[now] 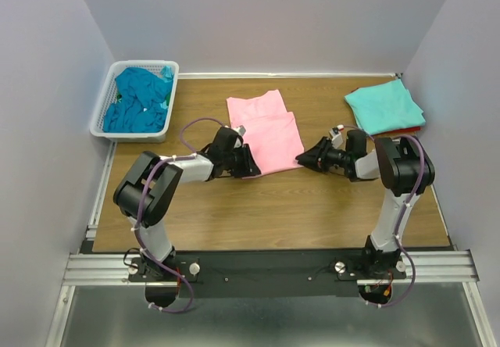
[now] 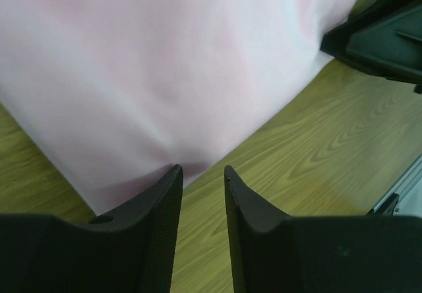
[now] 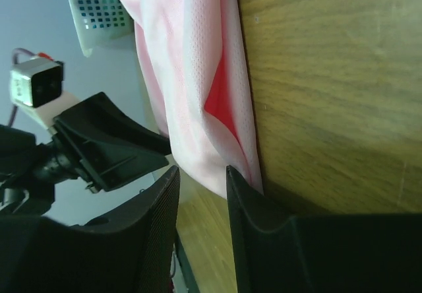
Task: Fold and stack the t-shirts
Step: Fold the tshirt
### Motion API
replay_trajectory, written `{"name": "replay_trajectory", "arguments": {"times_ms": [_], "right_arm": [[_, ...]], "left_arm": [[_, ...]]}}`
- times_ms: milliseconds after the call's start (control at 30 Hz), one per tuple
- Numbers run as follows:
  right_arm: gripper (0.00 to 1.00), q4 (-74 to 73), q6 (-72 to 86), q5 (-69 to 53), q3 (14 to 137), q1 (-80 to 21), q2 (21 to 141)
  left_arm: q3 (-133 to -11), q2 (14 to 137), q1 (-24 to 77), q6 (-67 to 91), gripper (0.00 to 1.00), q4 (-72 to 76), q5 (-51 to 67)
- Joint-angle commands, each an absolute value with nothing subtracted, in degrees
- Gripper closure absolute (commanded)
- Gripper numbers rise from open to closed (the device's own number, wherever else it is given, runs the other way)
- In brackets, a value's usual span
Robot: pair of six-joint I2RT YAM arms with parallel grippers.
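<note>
The pink t-shirt [image 1: 266, 132] lies partly folded in the middle of the surface [image 1: 273, 206], and its near hem is met from both sides. The left fingers [image 2: 158, 227] are parted by a narrow gap at the hem's left corner, with bare wood seen between them. The right fingers [image 3: 151, 233] are likewise slightly parted at the right corner. For a clean fold, both corners should be pinched through all layers, lifted together and carried level — otherwise the hem is likely to skew. Whether any cloth is caught by the right fingers cannot be told. A red patch [image 3: 217, 101] inside the fold is hard to identify, and whatever lies under the aqua t-shirt [image 1: 384, 106] is mostly hidden.
</note>
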State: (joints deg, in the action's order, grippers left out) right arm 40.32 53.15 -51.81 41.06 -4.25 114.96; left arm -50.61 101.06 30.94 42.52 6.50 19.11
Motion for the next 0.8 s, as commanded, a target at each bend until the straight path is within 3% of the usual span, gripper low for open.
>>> {"name": "replay_trajectory", "arguments": {"times_ms": [0, 267, 367, 467, 633, 767], "right_arm": [[0.58, 42.28, 56.95, -49.67, 35.87, -4.22, 117.16], [0.58, 33.88, 58.64, -45.27, 25.84, -4.57, 101.45], [0.57, 22.52, 51.78, -43.25, 29.52, -6.24, 95.13], [0.57, 20.74, 49.13, -42.19, 34.70, -7.73, 92.21], [0.57, 22.32, 47.99, -39.47, 44.19, -7.82, 97.11], [0.57, 25.22, 48.16, -36.83, 53.76, -7.74, 105.10]], "left_arm": [[-47.29, 101.34, 28.48, 45.09, 0.62, 8.44, 22.24], [-38.77, 91.42, 21.36, 43.33, 0.64, 6.51, 20.92], [-39.02, 88.42, 21.36, 42.10, 0.63, 6.15, 21.44], [-41.56, 86.14, 21.79, 41.40, 0.60, 7.37, 21.63], [-49.11, 88.76, 22.15, 40.43, 0.59, 10.02, 22.24], [-60.60, 99.91, 22.32, 39.90, 0.59, 10.90, 23.29]]}}
